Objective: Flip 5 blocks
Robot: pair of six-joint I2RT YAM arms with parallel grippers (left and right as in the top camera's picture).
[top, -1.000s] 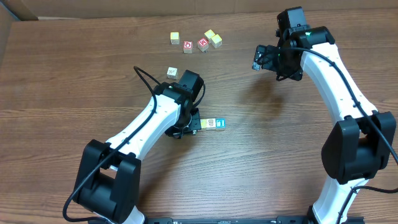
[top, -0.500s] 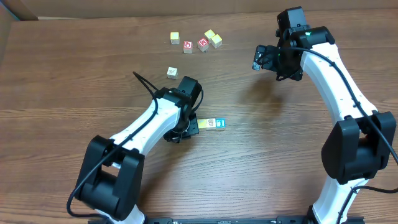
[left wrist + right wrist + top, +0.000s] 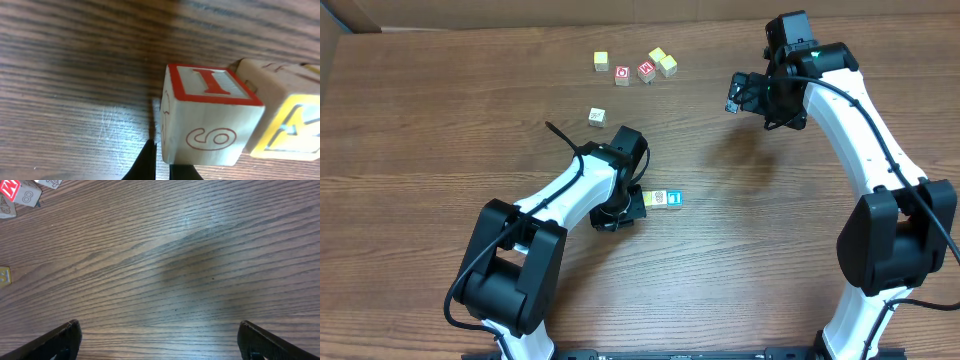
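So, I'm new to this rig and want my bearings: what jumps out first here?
The left gripper, shut, sits low beside a row of touching blocks at the centre of the table. The right gripper hangs open and empty at the far right. Five more blocks cluster near the far edge.

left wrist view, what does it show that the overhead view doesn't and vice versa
Only left wrist: a red-framed letter face and an outlined numeral on the near wooden alphabet cube, and a yellow-framed face on its touching neighbour. Only overhead: a far cluster of five cubes, two red-topped, a lone pale cube, and the open right tool. Both: that yellow-framed cube before the shut left tool on the brown wood-grain table.
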